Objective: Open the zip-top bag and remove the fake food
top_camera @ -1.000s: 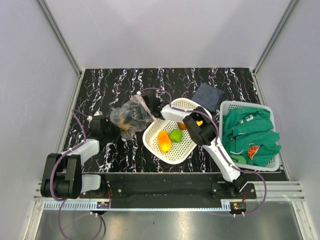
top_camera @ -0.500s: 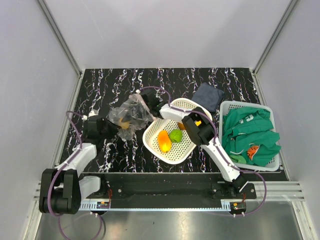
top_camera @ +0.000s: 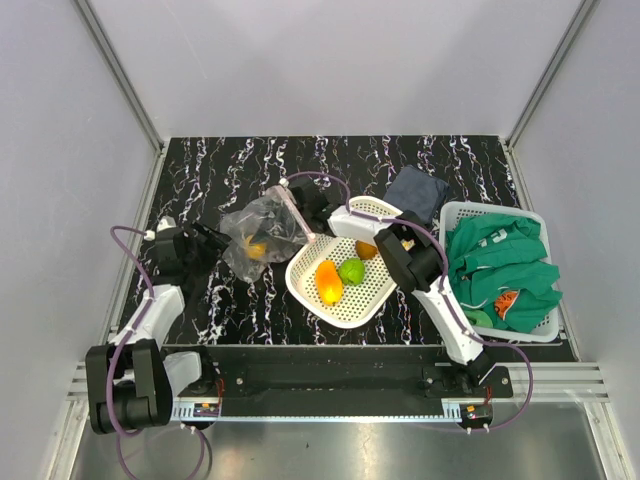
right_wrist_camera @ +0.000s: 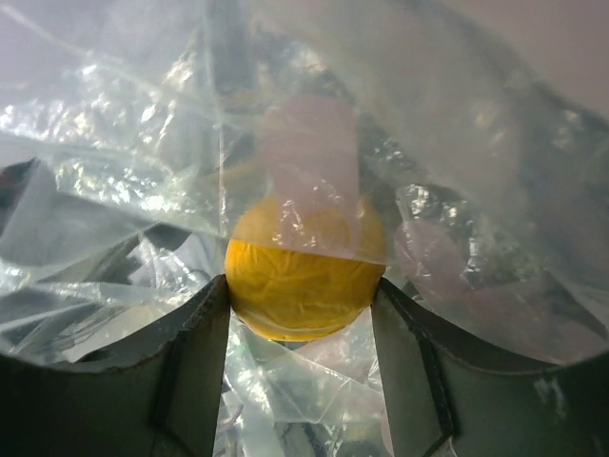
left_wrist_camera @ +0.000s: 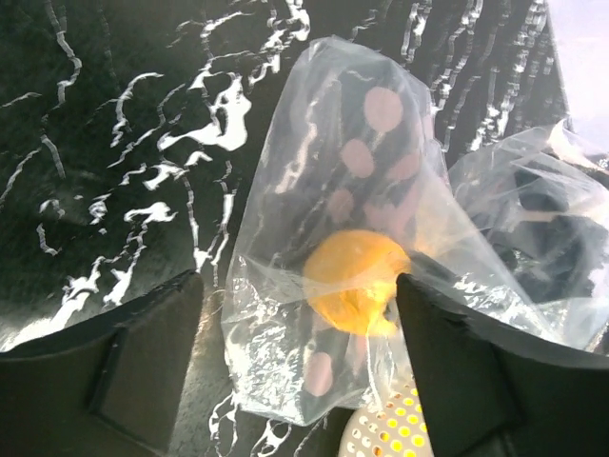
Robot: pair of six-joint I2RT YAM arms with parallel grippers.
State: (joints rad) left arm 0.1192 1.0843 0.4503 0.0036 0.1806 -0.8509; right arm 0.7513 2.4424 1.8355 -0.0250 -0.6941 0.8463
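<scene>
The zip-top bag (top_camera: 262, 235) lies crumpled on the black marbled table, left of the round white basket (top_camera: 372, 210). My left gripper (top_camera: 210, 243) hangs open just left of the bag, its wide jaws (left_wrist_camera: 297, 286) touching nothing. My right gripper (top_camera: 305, 208) reaches into the bag from the right. In the right wrist view its jaws (right_wrist_camera: 303, 286) press both sides of a round orange-yellow piece of fake food (right_wrist_camera: 303, 276) among the plastic folds (right_wrist_camera: 143, 143). The same piece (left_wrist_camera: 357, 281) shows through the bag (left_wrist_camera: 324, 171) in the left wrist view. Several pieces, orange (top_camera: 327, 281) and green (top_camera: 351, 270), lie in the round basket.
A dark blue folded cloth (top_camera: 415, 192) lies behind the round basket. A square white basket (top_camera: 455, 212) holding green clothing (top_camera: 500, 268) stands at the right edge. The round basket's rim (left_wrist_camera: 390, 428) sits close under the bag.
My left gripper has opened, let go of the bag and drawn back to the left. The bag has sagged onto the table. The right gripper stays inside it.
</scene>
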